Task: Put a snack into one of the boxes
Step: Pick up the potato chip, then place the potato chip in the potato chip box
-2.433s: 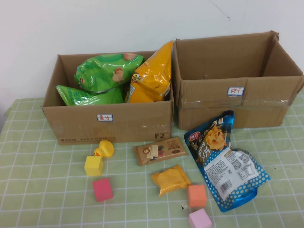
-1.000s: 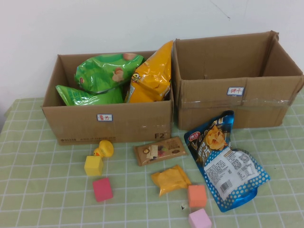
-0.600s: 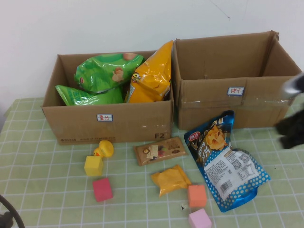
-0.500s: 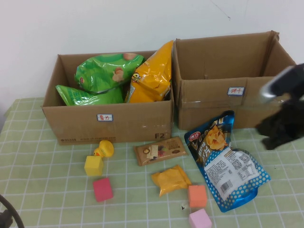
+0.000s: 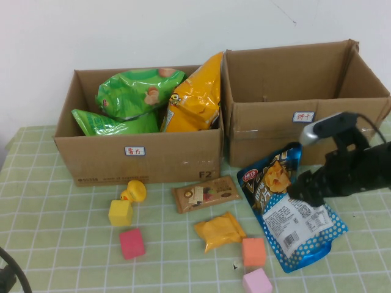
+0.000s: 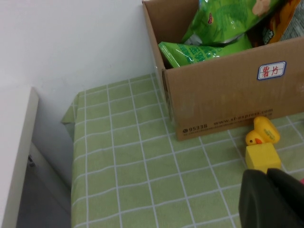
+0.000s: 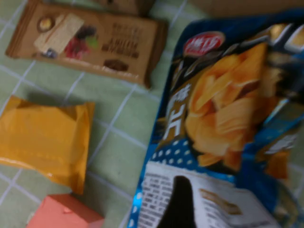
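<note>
High view: right end effector [image 5: 303, 188] over blue chip bag [image 5: 292, 210], grip unclear; left end effector [image 6: 270, 199] cropped, closed, empty.

Right tool [image 5: 303, 188] has swung in over the chip bag [image 5: 287, 207].

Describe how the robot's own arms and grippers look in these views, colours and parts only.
The right arm is matte black with a silver-grey module on its wrist and a thin black cable looping off it; its right gripper, above the blue chip bag, is a black blocky shape. The left gripper, near the table's front left, shows only as smooth black fingers.
</note>
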Available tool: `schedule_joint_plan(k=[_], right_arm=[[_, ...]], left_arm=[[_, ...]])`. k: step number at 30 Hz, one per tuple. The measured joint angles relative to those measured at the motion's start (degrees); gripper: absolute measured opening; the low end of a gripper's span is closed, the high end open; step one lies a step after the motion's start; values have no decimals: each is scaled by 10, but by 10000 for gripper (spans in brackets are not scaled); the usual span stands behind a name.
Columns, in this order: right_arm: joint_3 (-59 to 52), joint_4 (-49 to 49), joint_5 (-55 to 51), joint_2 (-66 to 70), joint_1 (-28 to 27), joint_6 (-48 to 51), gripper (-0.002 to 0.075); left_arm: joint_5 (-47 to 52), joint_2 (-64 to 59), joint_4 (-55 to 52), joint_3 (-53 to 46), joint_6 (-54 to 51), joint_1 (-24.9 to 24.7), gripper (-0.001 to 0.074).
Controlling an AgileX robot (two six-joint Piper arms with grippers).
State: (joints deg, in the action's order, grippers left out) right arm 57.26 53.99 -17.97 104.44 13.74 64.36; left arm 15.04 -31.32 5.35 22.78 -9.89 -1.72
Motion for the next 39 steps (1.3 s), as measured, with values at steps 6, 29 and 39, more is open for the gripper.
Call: schedule_joint_plan(k=[6,29,39], right_arm=[[29,7,-37,53,0,24,588],[88,16,-132,123,0,22,225],[193,26,-352,45,1,-31,169]], left_arm=[[-2,-3,2,0,0,0,-2],[-5,-4,4,0,0,0,-2],[-5,-4,4,0,0,0,-2]])
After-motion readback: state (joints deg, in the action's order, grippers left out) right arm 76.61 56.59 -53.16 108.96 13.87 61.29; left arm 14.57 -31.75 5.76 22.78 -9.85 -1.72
